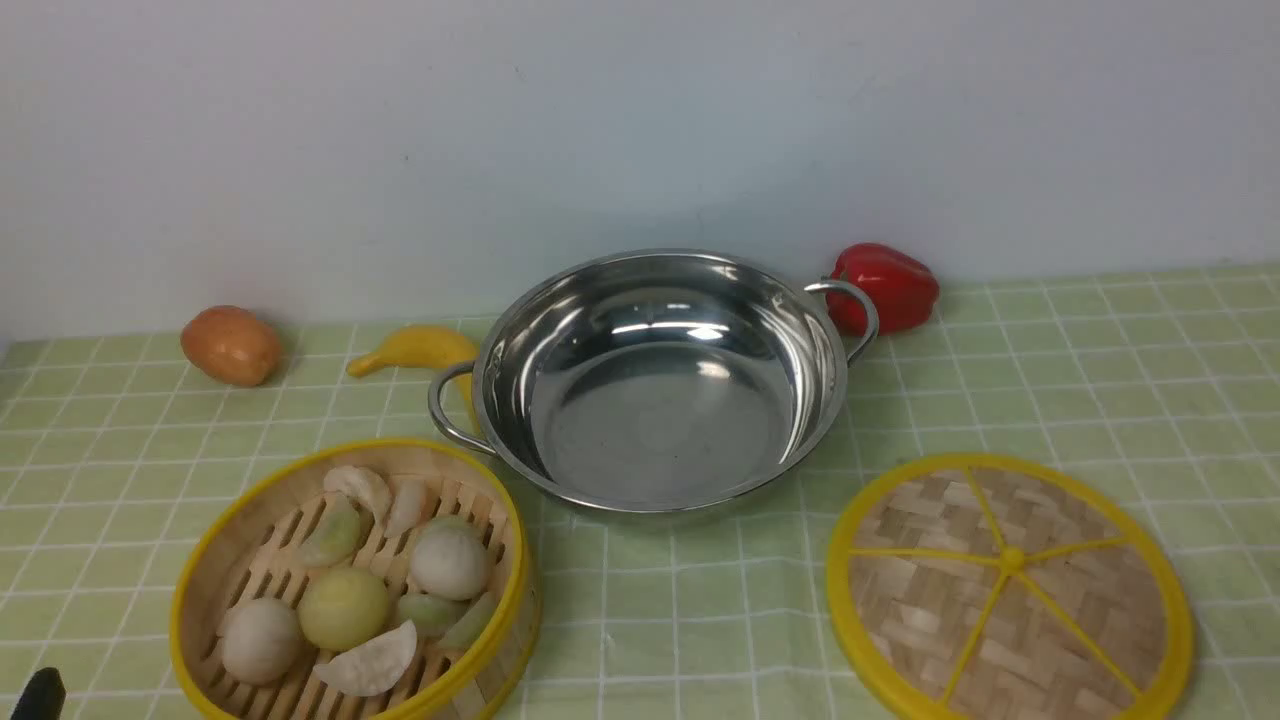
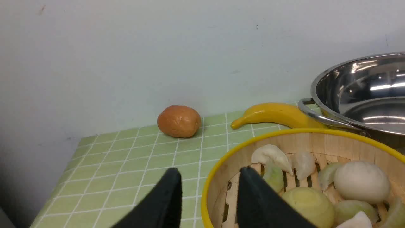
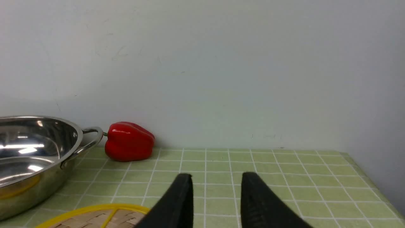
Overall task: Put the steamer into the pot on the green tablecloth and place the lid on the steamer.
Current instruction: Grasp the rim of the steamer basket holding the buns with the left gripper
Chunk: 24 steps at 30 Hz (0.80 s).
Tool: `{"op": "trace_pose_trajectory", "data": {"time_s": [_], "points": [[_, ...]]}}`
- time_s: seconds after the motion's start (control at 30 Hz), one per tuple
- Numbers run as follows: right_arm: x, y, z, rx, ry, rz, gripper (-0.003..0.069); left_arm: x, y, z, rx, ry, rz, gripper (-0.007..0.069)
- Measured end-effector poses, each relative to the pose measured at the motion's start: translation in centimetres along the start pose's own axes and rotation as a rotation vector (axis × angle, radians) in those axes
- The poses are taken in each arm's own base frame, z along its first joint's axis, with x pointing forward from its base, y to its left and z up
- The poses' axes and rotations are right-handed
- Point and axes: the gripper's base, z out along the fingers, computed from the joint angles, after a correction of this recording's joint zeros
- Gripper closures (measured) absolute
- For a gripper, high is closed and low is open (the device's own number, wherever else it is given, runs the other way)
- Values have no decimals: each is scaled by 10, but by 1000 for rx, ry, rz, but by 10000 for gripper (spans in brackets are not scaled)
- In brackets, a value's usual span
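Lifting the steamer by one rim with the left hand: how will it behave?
The steamer looks like stiff bamboo, so it probably won't flex. Held at one side only, it may tilt. The dumplings and buns lie loose on its slats and would likely roll toward the low side.

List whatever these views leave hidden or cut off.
Front view: the bottom edge cuts off the near rims of the steamer and the lid.
Front view: the pot and its handle hide the banana's end.
Front view: the left claw shows only a dark tip at the corner; the right claw is out of frame.
Right wrist view: the right claw and the bottom edge hide most of the lid.
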Motion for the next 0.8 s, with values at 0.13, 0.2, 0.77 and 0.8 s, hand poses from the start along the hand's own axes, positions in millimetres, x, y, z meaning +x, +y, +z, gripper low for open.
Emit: {"op": "trace_pose_trajectory", "data": {"time_s": [0.13,0.2,0.77,0.8], "points": [[0,0,0,0,0,0,419,0,0,0,0,0,0,382],[0,0,0,0,0,0,419,0,0,0,0,0,0,382],[-3,1,0,-10,-30,162,419,-3,-1,0,17,-40,-125,382],[-6,1,0,-20,-62,312,419,-7,-2,0,35,-82,-268,382]]}}
